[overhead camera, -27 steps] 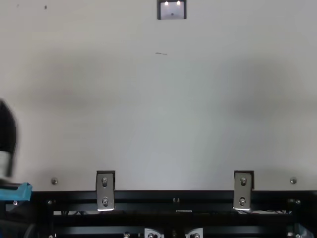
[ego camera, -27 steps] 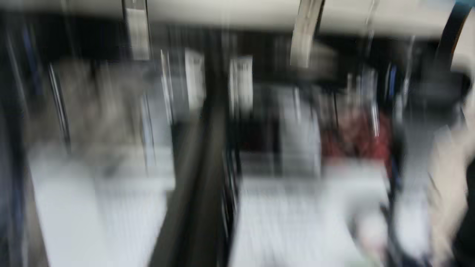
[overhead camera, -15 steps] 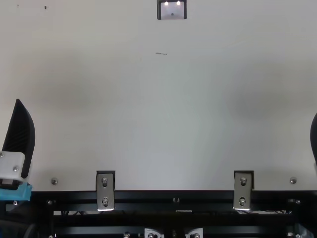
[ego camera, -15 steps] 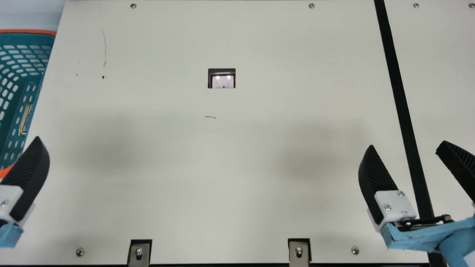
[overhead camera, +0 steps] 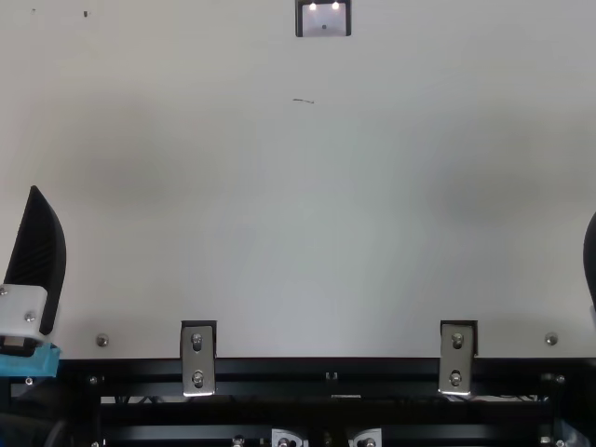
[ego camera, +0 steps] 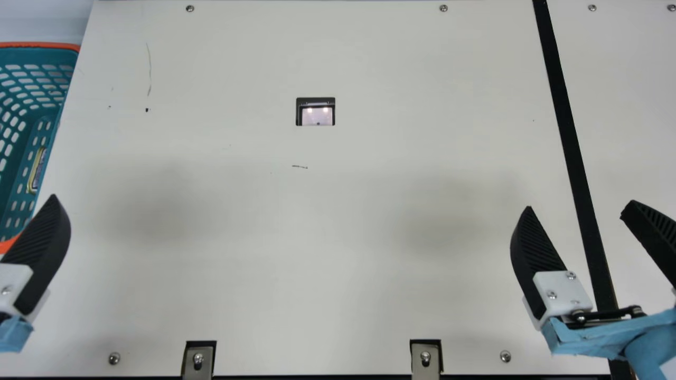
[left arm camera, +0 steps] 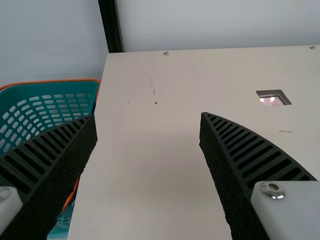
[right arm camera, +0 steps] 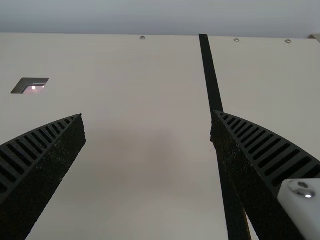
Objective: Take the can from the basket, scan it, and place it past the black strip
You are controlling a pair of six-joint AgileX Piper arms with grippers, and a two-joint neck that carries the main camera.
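My left gripper (ego camera: 39, 253) is at the main view's left edge, near the basket's front corner; in the left wrist view the left gripper (left arm camera: 148, 116) is open with nothing between its fingers. The teal basket (ego camera: 54, 113) with an orange rim stands beside the table's left edge. Low inside it lies the can (ego camera: 37, 170), partly visible with a gold-coloured edge. My right gripper (ego camera: 575, 210) is open and empty over the black strip (ego camera: 567, 134), and the right gripper (right arm camera: 148, 115) shows the same wide gap in its wrist view. The scanner window (ego camera: 317, 115) is lit.
The cream table (ego camera: 338, 237) spreads between the two grippers. Two metal brackets (ego camera: 198, 363) (ego camera: 425, 361) sit at its front edge, and small screws dot its borders. A black frame rail (overhead camera: 326, 371) runs along the front.
The neck camera has swung down from a blurred view of the room to the table. In the top view my left gripper has moved rightward, and a right finger has come in at the right edge.
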